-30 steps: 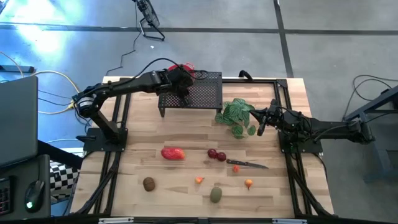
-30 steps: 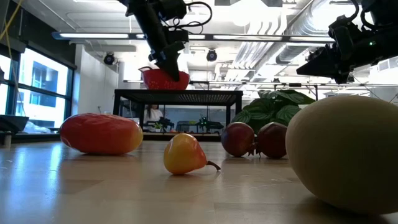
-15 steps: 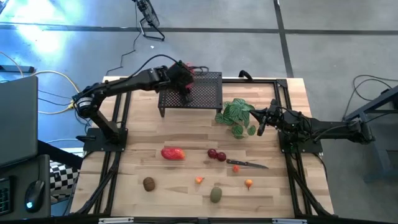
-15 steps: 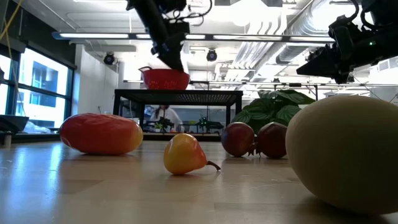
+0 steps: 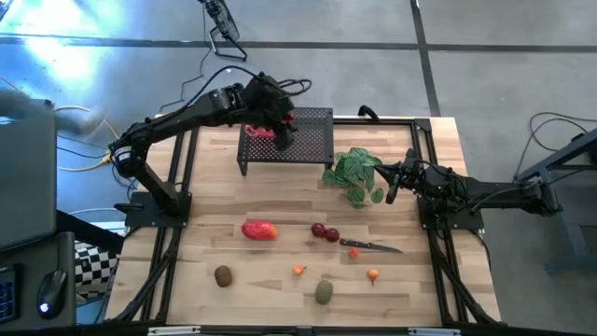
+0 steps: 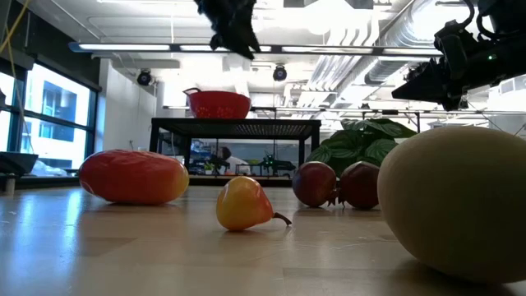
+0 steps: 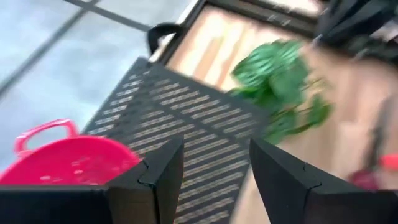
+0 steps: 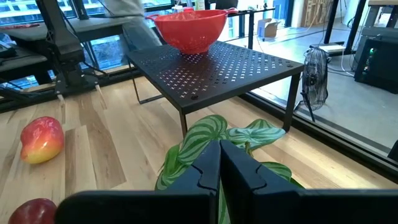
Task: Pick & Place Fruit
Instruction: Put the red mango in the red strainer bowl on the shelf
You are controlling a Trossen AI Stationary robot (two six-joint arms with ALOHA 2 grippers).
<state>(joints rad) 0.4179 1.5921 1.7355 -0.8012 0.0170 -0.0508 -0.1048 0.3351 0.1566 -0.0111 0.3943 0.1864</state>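
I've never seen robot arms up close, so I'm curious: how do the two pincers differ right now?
The left pincer has its fingers apart with nothing between them; the right pincer is shut tight, also empty. The left pincer hangs high above the black mesh stand and red bowl; the right pincer sits lower, by the green plant. Both are dark, two-fingered, and away from the fruit.

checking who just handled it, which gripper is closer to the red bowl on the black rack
Left. The left gripper hangs open just above the red bowl on the black rack. The right gripper is shut, well off to the side, past the leafy plant.
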